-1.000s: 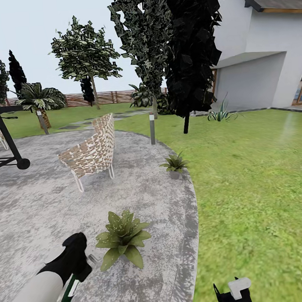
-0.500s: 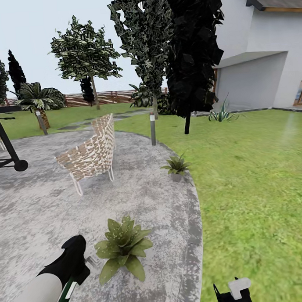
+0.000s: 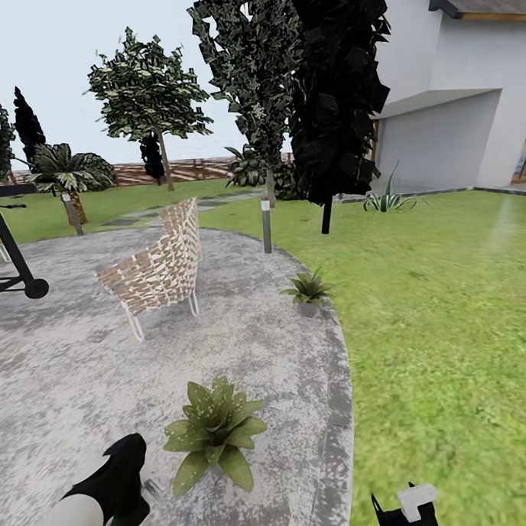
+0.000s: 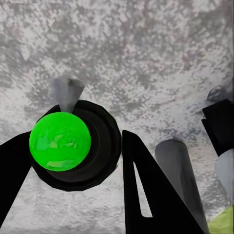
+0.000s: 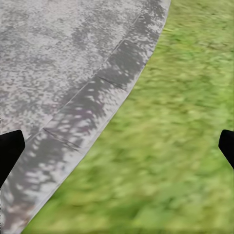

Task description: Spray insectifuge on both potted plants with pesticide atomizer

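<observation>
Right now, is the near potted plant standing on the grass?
No, the near potted plant stands on the grey stone patio, inside its curved edge.

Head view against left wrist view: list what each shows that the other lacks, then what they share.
Head view alone: two potted plants, the near one and the far one, a woven chair, the lawn and the house.

Left wrist view alone: the round green end of the pesticide atomizer between the dark fingers.

Both: the grey stone patio, the left gripper and the pesticide atomizer.
</observation>
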Available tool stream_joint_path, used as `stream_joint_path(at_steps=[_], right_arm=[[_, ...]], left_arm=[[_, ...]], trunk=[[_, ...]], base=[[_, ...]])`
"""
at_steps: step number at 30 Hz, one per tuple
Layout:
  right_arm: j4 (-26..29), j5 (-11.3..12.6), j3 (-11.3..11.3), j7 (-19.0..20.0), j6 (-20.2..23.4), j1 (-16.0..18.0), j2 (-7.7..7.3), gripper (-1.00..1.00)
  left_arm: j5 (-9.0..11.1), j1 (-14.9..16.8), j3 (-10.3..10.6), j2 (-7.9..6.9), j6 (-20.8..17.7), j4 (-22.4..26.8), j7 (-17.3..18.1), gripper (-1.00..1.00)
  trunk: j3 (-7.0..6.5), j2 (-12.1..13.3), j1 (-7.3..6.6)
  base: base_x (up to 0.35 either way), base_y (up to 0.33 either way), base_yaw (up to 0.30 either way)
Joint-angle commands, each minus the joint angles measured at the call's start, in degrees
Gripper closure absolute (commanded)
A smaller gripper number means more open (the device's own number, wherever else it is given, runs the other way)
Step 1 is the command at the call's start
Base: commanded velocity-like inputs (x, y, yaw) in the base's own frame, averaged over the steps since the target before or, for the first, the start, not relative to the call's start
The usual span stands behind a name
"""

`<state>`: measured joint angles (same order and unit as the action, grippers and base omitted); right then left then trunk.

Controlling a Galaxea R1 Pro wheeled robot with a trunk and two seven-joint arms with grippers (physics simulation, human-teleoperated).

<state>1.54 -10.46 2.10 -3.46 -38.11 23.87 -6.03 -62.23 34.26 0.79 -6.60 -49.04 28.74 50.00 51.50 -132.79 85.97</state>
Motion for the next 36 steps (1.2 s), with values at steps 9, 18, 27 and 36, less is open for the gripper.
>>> stream_joint_path(at_steps=[9, 18, 27, 36], right_arm=[[-0.04, -0.35, 0.19, -0.4, -0.12, 0.04, 0.05, -1.0], [-0.04, -0.35, 0.17, -0.4, -0.12, 0.04, 0.05, -1.0], [-0.04, -0.35, 0.19, -0.32, -0.12, 0.04, 0.05, -1.0], [-0.04, -0.35, 0.19, -0.32, -0.16, 0.04, 0.14, -1.0]], left_arm=[[-0.53, -0.07, 0.04, 0.24, -0.09, 1.13, 0.45, 1.0], [-0.46, -0.16, -0.02, 0.21, -0.09, 3.18, 0.53, 1.0], [-0.5, -0.93, -2.99, -0.74, 0.18, 0.45, 0.24, 1.0], [-0.44, -0.94, -6.15, 1.59, 1.74, 1.48, -6.84, 1.0]], trunk=[[0.06, -0.03, -0.01], [0.06, -0.03, -0.01], [0.06, -0.03, -0.01], [0.06, -0.03, -0.01]], base=[[0.123, 0.117, 0.0], [0.012, 0.011, 0.0], [0.0, 0.0, 0.0], [0.0, 0.0, 0.0]])
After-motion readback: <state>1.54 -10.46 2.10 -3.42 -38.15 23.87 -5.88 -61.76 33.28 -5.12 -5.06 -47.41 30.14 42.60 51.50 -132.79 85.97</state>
